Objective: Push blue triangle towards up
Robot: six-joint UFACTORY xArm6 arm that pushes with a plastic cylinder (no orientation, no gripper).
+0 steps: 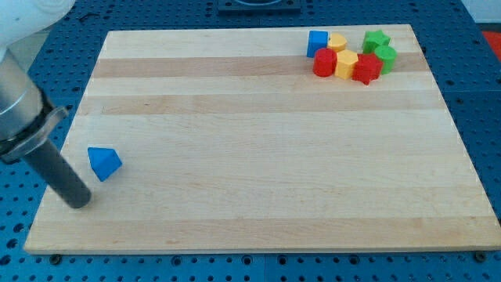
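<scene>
A: Where is everything placed?
B: On the tabletop (258, 157), the blue triangle (103, 163) sits left; my tip (79, 200) is just below-left. No gripper is fitted, nothing held.
A: Risk?
B: Pushed off-centre, it could be spun sideways.

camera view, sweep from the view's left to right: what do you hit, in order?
my tip → blue triangle → blue block → red block → yellow blocks → red star-like block → green blocks
</scene>
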